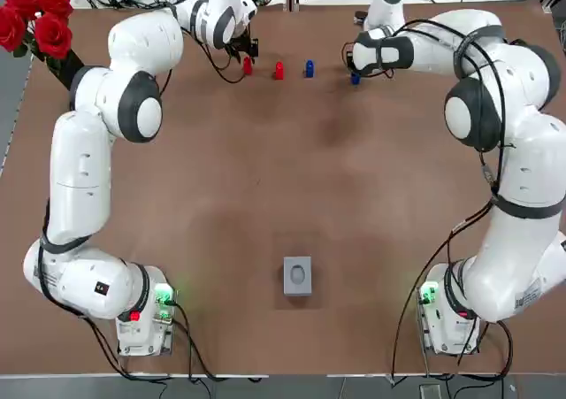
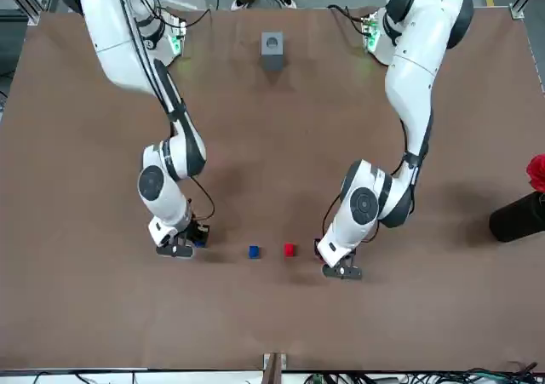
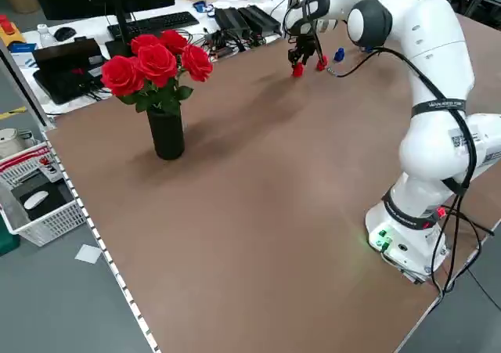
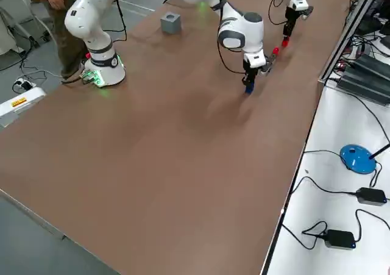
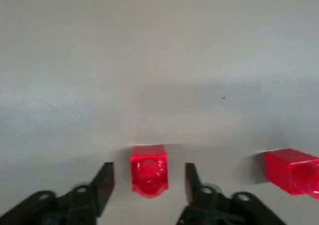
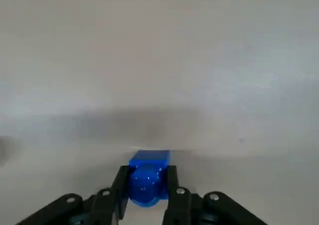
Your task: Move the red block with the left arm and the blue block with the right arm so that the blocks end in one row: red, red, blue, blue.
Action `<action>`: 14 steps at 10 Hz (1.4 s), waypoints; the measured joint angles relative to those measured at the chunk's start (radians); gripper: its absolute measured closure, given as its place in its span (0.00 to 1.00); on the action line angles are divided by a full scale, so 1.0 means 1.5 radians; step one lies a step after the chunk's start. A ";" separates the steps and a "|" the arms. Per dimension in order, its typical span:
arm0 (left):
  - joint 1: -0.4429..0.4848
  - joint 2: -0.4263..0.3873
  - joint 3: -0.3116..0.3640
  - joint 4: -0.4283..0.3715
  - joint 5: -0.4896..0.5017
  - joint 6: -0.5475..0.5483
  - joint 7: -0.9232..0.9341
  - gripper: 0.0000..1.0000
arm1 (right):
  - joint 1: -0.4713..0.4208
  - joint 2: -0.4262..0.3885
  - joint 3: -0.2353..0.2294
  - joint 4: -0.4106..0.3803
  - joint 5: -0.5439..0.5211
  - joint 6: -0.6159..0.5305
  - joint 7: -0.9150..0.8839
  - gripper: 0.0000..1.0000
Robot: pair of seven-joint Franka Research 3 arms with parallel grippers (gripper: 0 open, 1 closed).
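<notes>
Red roses (image 3: pixel 156 63) are held upright in a black vase (image 3: pixel 167 134) near one corner of the brown table (image 1: pixel 292 195). A small grey cube (image 1: pixel 298 275) is set alone on the tabletop, well apart from the vase. Off the table, a keyboard (image 3: pixel 156 22) and a white basket (image 3: pixel 55 221) are seen, and a blue round device (image 4: pixel 358 157) is laid among cables.

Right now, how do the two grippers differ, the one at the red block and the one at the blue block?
The left gripper has its fingers open, with a gap on each side of the red block; the right gripper has its fingers shut on the blue block. The left gripper is at the red end of the row, the right gripper at the blue end. Both point down, each around an outer block.
</notes>
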 joint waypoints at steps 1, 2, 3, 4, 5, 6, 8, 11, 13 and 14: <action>0.000 -0.008 -0.001 0.010 0.000 -0.008 0.000 0.13 | 0.001 0.017 0.014 0.031 -0.027 -0.014 0.042 0.66; 0.002 -0.027 -0.001 0.015 0.000 -0.040 -0.001 0.01 | 0.001 0.028 0.021 0.051 -0.036 -0.024 0.059 0.66; 0.006 -0.055 -0.001 0.018 0.000 -0.084 -0.001 0.00 | 0.001 0.033 0.023 0.061 -0.036 -0.030 0.061 0.66; 0.014 -0.088 -0.001 0.017 0.000 -0.130 -0.005 0.00 | 0.001 0.035 0.025 0.065 -0.036 -0.030 0.062 0.66; 0.025 -0.126 -0.001 0.010 0.000 -0.170 -0.018 0.00 | 0.001 0.037 0.027 0.069 -0.036 -0.030 0.062 0.66; 0.040 -0.174 0.000 -0.016 0.000 -0.191 -0.026 0.00 | 0.001 0.040 0.029 0.072 -0.036 -0.030 0.063 0.66; 0.082 -0.274 0.000 -0.098 -0.001 -0.199 -0.004 0.00 | 0.002 0.052 0.035 0.076 -0.036 -0.030 0.065 0.60; 0.121 -0.413 0.037 -0.199 -0.037 -0.219 0.096 0.00 | 0.004 0.072 0.036 0.091 -0.036 -0.025 0.070 0.51; 0.165 -0.492 0.044 -0.221 -0.042 -0.277 0.142 0.00 | 0.004 0.072 0.036 0.109 -0.036 -0.046 0.073 0.49; 0.186 -0.527 0.044 -0.222 -0.048 -0.313 0.153 0.00 | 0.003 0.072 0.036 0.115 -0.036 -0.056 0.074 0.37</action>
